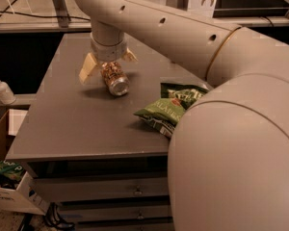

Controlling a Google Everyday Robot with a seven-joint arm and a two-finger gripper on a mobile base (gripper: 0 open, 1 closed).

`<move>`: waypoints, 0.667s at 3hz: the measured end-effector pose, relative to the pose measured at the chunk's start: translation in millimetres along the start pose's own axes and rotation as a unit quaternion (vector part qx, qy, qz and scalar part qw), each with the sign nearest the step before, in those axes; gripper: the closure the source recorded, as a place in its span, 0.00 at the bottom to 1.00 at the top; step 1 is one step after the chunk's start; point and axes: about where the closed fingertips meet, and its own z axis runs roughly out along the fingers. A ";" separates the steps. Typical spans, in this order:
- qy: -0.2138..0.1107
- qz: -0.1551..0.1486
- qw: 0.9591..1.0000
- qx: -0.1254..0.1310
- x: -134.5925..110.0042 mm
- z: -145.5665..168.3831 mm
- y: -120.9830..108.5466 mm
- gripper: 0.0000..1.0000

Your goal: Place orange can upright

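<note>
Overall, a flat grey surface (pixel 62 114) fills the middle of the view. It tops a cabinet whose drawers (pixel 135 191) show along the lower edge. The room around it is dim. A white pump bottle (pixel 1 89) stands on a ledge beyond the picture's left side of the surface, and an open cardboard box (pixel 2 129) sits lower down on that side. Metal framing and a cable cross the background at the top.

The robot's cream arm (pixel 183 32) sweeps in from the upper middle, and its rounded body (pixel 231 162) blocks the whole lower right. This body hides the near right corner of the surface and cuts off the right-hand parts of two green bags. The nearer chip bag (pixel 159 112) lies just ahead of the farther chip bag (pixel 183 94). The print on both is too small to read.

The tool (pixel 108 69) hangs from the wrist over the rear middle of the surface, pointing down. Its pale fingers (pixel 88 70) are spread wide, one on each side of the orange can (pixel 114 78), with a visible gap at the left-hand finger. Contact at the other finger cannot be judged.

The orange can lies on its side on the surface between the fingers, well apart from the bags. Its long axis runs from under the wrist toward the camera and slightly to the picture's right. Its shiny silver end faces the viewer, and its far end is hidden beneath the wrist.
</note>
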 end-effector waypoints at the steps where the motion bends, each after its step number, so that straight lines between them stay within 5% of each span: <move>1: -0.001 0.001 1.000 0.013 1.8 0.8 -5.0 0.17; 2: -0.006 -0.001 1.000 0.016 0.0 -0.5 -5.7 0.40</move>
